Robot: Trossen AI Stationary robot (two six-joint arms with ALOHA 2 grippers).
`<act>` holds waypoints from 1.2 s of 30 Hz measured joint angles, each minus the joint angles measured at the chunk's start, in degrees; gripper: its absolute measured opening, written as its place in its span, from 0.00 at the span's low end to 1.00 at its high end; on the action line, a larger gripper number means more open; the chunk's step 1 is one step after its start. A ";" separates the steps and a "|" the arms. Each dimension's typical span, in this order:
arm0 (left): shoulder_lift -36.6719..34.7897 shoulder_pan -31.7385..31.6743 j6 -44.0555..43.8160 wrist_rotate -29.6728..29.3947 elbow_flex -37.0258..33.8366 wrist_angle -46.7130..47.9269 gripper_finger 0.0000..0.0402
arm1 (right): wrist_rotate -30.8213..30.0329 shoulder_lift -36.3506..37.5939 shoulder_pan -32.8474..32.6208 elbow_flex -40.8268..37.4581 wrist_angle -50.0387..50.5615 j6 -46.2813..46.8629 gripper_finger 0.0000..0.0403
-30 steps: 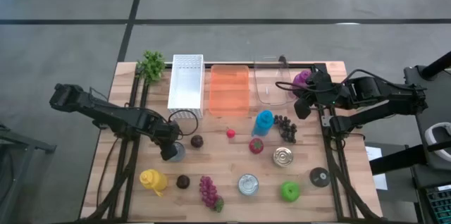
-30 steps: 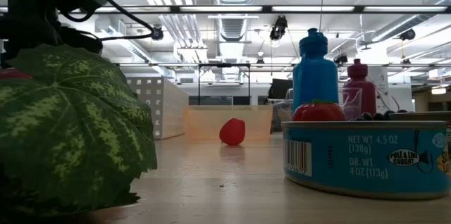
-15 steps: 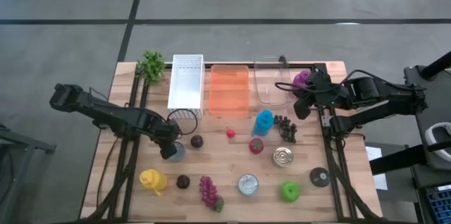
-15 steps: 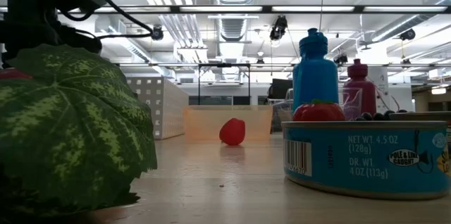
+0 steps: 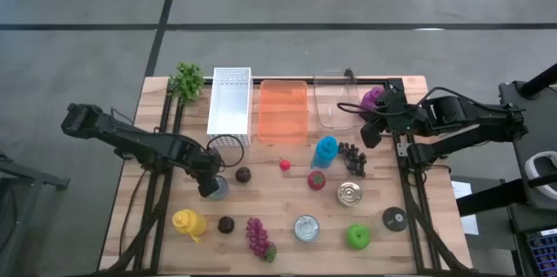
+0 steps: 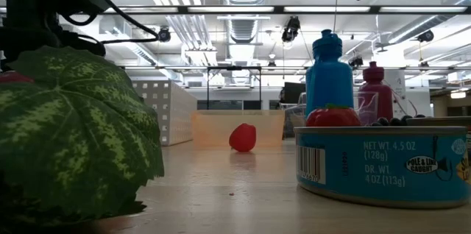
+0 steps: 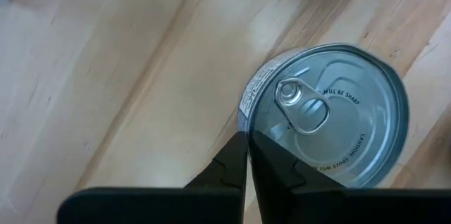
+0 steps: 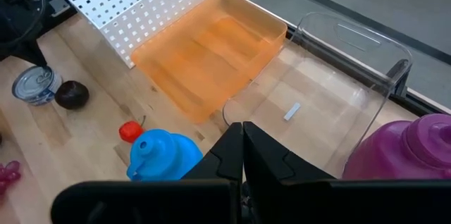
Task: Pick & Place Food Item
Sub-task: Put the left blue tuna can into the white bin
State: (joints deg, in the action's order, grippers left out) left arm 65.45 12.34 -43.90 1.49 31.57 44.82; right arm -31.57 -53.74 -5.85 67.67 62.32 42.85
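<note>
Fingers pressed together, the left gripper (image 5: 210, 188) hangs over the near rim of a silver pull-tab can (image 7: 325, 115) on the left half of the wooden table (image 5: 278, 244), holding nothing, with a dark plum (image 5: 243, 174) just right of the can. Farther right, the right gripper (image 5: 368, 133) is likewise closed and empty, hovering near the clear bin (image 8: 331, 86), between a magenta bottle (image 8: 404, 153) and a blue bottle (image 5: 325, 150); an orange bin (image 5: 284, 111) and a white perforated bin (image 5: 230, 99) sit along the far edge.
</note>
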 joint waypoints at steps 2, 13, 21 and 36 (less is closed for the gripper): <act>0.00 0.00 0.00 -0.10 0.00 -0.02 0.06 | 0.00 0.00 0.00 -0.06 -0.14 0.00 0.02; 0.00 0.00 -0.44 -1.52 0.00 0.20 0.02 | 2.29 0.09 0.00 -0.03 -0.25 -2.24 0.02; 0.00 0.00 -0.46 -1.52 0.00 0.17 0.01 | 14.43 0.09 0.00 -0.15 -2.38 -12.51 0.02; -0.25 -0.06 -1.74 -1.91 -2.36 -2.15 0.00 | 18.60 0.09 -0.01 -0.34 -6.16 -17.35 0.02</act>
State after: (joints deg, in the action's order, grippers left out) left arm 65.20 12.28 -45.64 -0.42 29.21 42.66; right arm -12.97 -53.65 -5.86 67.33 56.16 25.50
